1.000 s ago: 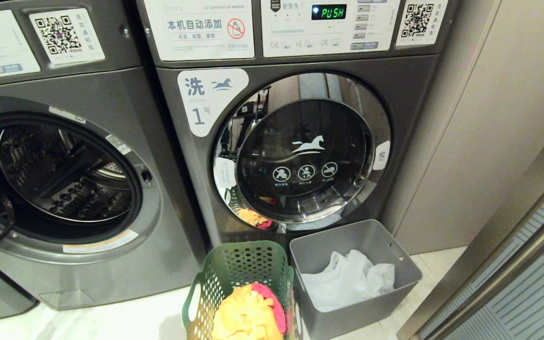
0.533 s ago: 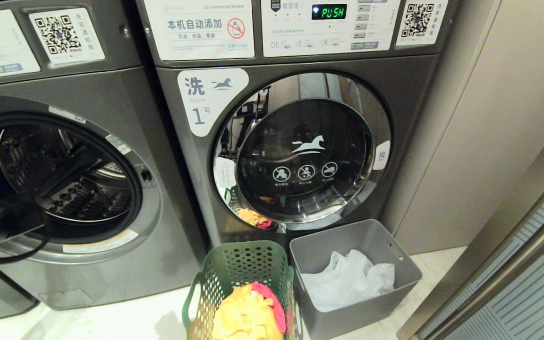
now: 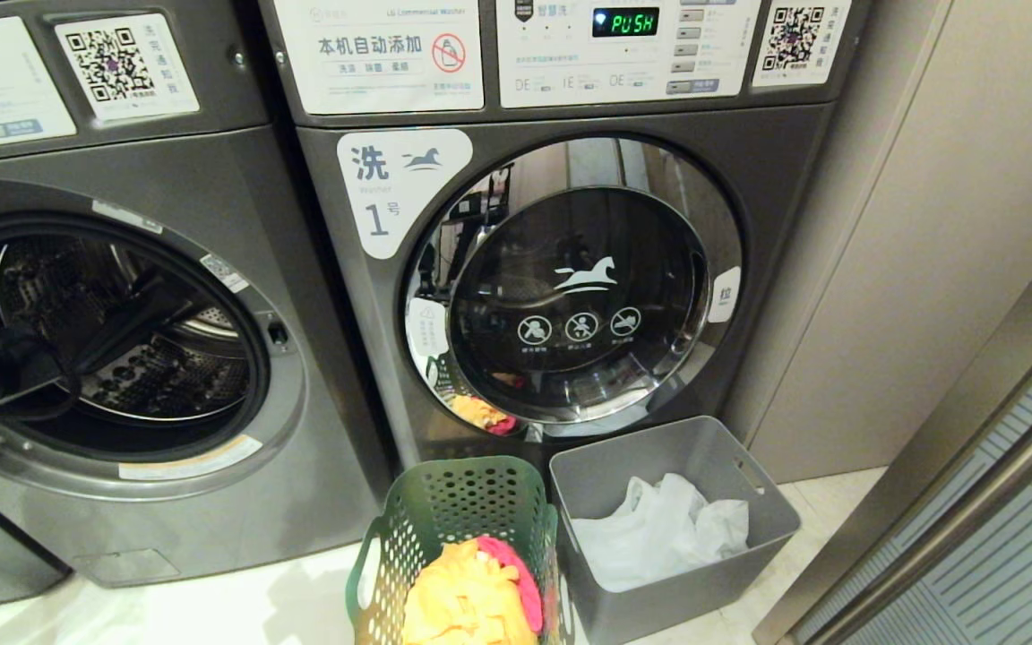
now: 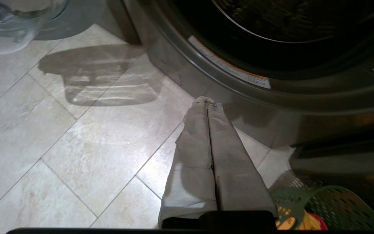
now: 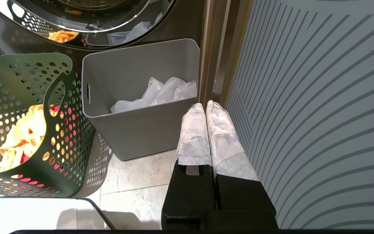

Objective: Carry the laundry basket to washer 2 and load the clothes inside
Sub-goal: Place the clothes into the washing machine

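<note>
The dark green perforated plastic laundry basket (image 3: pixel 453 537) stood at six o'clock, holding soft yellow and pink clothes (image 3: pixel 471 596). Both the left gripper (image 4: pixel 209 103) and right gripper (image 5: pixel 204 106) were closed, empty. Light, limp garments probably suit pinching a bunched fold.

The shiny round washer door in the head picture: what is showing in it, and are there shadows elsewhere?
Head view: the chrome door rim of washer 1 mirrors the yellow clothes. Left wrist view: a sharp shadow lies on the floor tiles. Right wrist view: light dots through the laundry basket.
</note>
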`<state>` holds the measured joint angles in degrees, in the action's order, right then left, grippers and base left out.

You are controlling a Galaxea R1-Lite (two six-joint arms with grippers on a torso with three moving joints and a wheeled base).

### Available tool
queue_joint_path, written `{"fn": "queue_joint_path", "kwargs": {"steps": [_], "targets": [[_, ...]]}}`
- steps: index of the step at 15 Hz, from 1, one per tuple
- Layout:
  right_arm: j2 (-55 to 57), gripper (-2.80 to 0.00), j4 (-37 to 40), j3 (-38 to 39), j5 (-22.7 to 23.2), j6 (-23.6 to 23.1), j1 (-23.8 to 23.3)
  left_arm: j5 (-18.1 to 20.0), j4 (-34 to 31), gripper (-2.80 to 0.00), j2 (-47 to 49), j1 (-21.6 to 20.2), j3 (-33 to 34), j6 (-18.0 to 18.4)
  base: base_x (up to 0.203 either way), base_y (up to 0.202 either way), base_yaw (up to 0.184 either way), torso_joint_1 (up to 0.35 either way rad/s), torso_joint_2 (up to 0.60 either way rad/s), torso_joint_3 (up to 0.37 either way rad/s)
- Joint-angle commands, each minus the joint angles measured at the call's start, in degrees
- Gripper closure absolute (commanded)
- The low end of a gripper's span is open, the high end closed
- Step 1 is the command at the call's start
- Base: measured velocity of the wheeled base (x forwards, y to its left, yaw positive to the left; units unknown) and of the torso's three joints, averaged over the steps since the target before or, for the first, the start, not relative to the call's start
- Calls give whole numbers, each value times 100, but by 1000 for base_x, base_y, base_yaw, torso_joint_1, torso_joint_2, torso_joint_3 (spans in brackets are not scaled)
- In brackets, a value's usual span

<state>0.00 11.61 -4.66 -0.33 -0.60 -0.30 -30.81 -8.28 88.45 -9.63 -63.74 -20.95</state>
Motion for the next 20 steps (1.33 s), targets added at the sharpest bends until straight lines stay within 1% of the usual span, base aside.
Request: {"fn": "queue_joint_path", "kwargs": {"steps": [1,2,4,5,7,8,10,13,15,17,20], "targets": [[0,0,8,0,3,-2,-5,773,52,0,-697,178,100,443,0,0,0,0,0,0],[0,0,8,0,-3,-2,-5,1169,75,0,-1157,295,328,816,0,0,0,0,0,0],[6,0,8,0,1,-2,-5,1648,151,0,-2112,528,952,1525,0,0,0,0,0,0],[0,0,8,0,-2,-2,-5,1858,253,0,-2643,689,1486,1878,0,0,0,0,0,0],[9,0,8,-1,0,-2,-5,2164,583,0,-3592,965,2432,2233,0,0,0,0,0,0],[0,0,8,0,0,-2,2,2288,730,0,-4102,1123,2856,2352,0,0,0,0,0,0],[0,0,8,-2,4,-2,-3,2435,991,0,-4839,1304,3829,2463,0,0,0,0,0,0],[0,0,8,0,3,-2,2,2507,1454,0,-5693,1233,4922,2439,0,0,0,0,0,0],[1,0,8,-8,4,-2,-5,2526,1470,0,-6150,1173,5391,2476,0,0,0,0,0,0],[9,0,8,0,-3,-2,-5,2591,1454,0,-6620,995,5796,2620,0,0,0,0,0,0],[0,0,8,-8,4,-3,-1,2877,1485,0,-7416,787,6352,2729,0,0,0,0,0,0]]}}
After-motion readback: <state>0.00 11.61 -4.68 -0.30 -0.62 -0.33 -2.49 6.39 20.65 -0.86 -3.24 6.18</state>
